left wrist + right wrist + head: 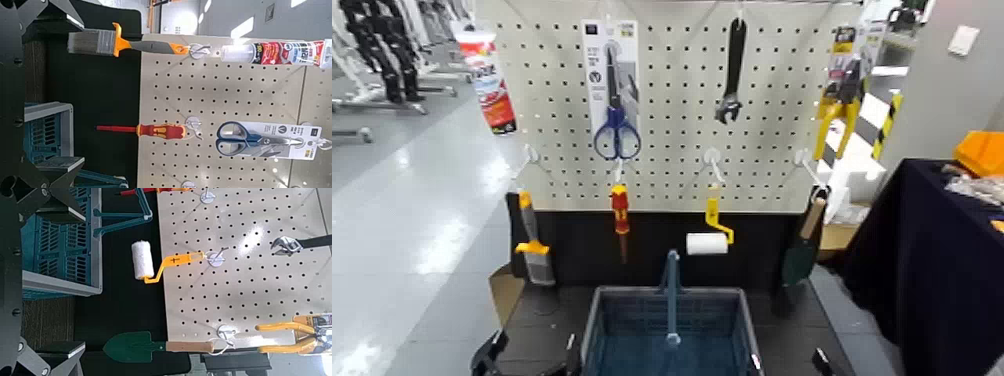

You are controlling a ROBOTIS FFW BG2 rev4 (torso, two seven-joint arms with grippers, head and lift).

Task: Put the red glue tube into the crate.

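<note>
The glue tube (487, 80) hangs at the pegboard's (672, 110) eleven o'clock corner, cap down, well apart from the crate (600, 325), which sits at six o'clock before me. My left gripper (490, 355) rests at the crate's nine o'clock and my right gripper (822, 362) at its three. I cannot tell how wide either stands.

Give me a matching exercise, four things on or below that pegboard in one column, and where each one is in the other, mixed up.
Things:
1. red glue tube
2. scissors
3. crate
4. paint roller

Places:
A. on the dark surface below the pegboard
B. lower row, right of the screwdriver
C. top left edge of the board
D. upper row, in its white card pack

Pairs: 1-C, 2-D, 3-A, 4-B
</note>
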